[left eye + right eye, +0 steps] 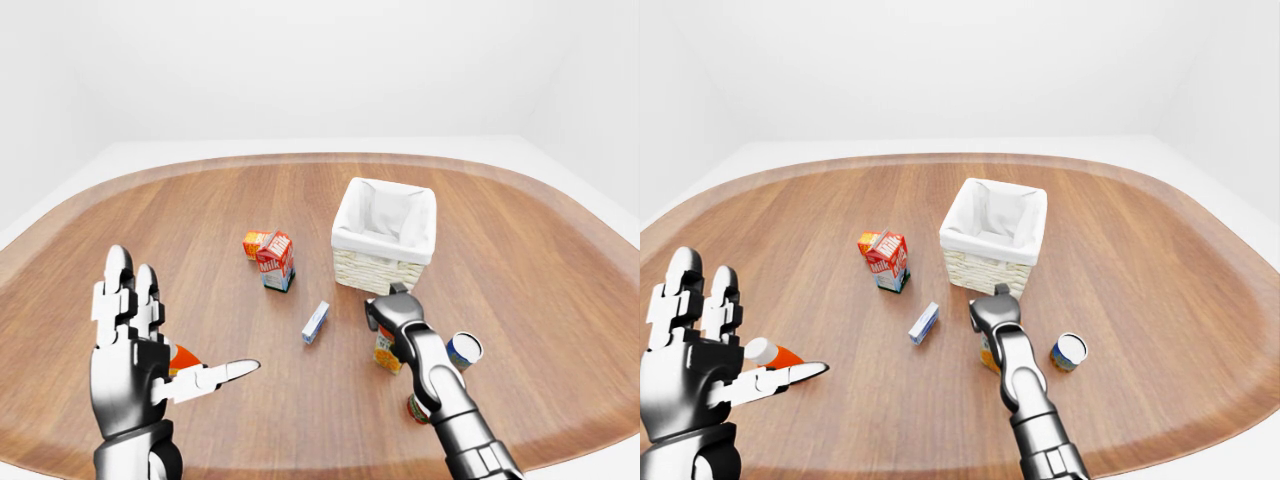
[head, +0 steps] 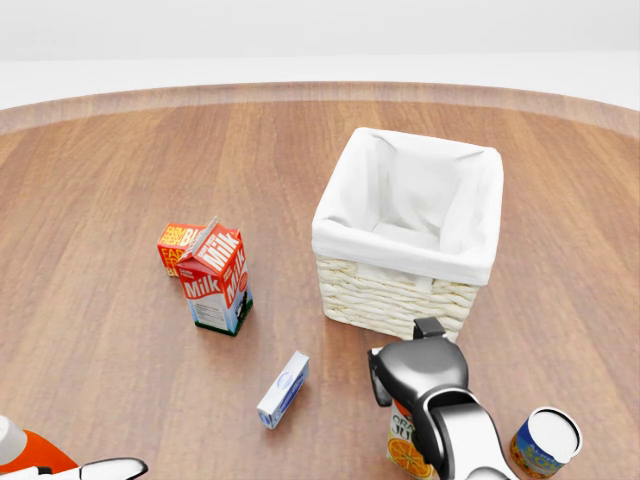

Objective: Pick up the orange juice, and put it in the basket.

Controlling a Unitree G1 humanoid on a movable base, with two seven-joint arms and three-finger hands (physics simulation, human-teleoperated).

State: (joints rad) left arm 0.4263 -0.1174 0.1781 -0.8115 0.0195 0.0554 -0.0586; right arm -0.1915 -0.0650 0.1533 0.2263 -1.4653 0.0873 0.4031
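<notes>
The orange juice carton (image 2: 404, 447) stands upright near the bottom of the head view, just below the basket (image 2: 378, 296), a wicker box with a white cloth lining. My right hand (image 2: 402, 372) sits on the carton's top with its fingers curled down round it; the arm hides most of the carton. In the left-eye view the juice carton (image 1: 384, 353) shows under the same hand (image 1: 390, 308). My left hand (image 1: 165, 340) is raised at the lower left, open with fingers spread and nothing in it.
A red milk carton (image 2: 217, 278) stands left of the basket with a small orange box (image 2: 173, 246) behind it. A small blue-white box (image 2: 283, 390) lies between milk and juice. A can (image 2: 546, 440) stands right of the juice. An orange bottle (image 2: 22, 452) lies bottom left.
</notes>
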